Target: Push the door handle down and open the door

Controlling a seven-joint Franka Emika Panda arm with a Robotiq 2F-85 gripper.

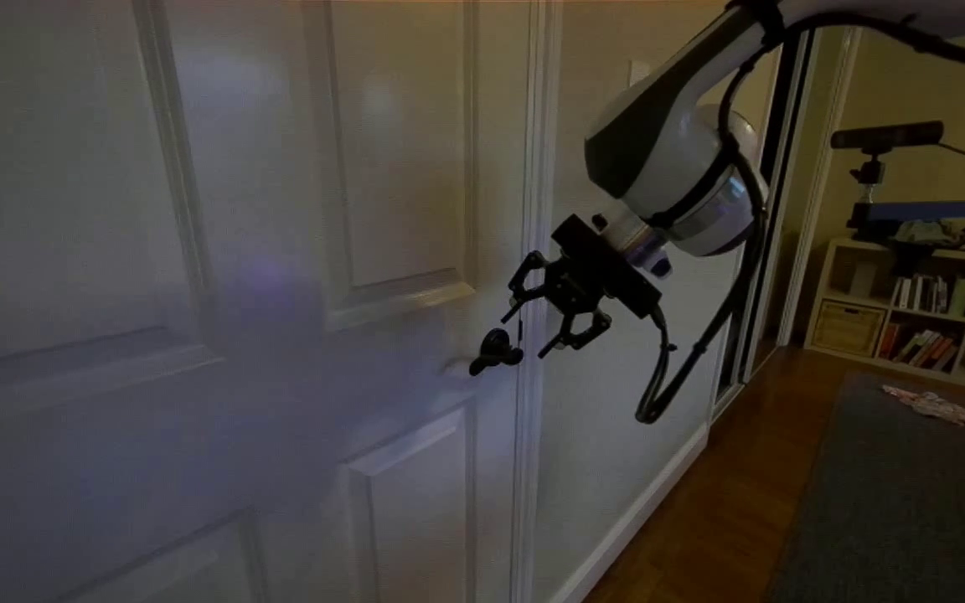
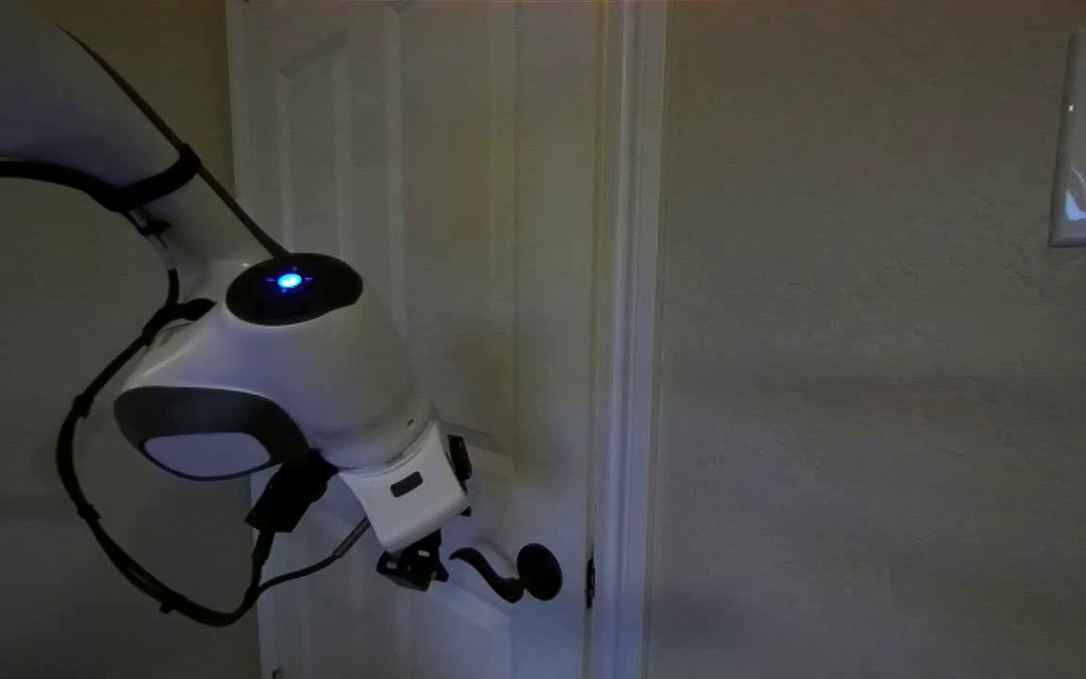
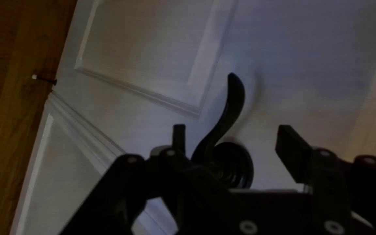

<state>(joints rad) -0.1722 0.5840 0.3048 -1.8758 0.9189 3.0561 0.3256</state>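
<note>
The white panelled door (image 1: 265,427) stands flush with its frame and appears closed; it also shows in an exterior view (image 2: 453,236) and the wrist view (image 3: 289,65). The dark lever handle (image 1: 495,353) shows in both exterior views (image 2: 540,571), its curved lever roughly level. My gripper (image 1: 524,337) is open and empty, tilted down toward the door, close to the handle. In the wrist view the handle (image 3: 236,96) lies beyond and between the open fingers (image 3: 231,129), nearer the left finger, which hides part of its base. No contact is clearly visible.
The white door frame (image 2: 635,311) and a plain wall (image 2: 863,405) adjoin the handle side. A cable (image 1: 658,402) loops below the wrist. A small doorstop (image 3: 44,79) sticks out low on the door. A shelf (image 1: 855,301) with books stands behind.
</note>
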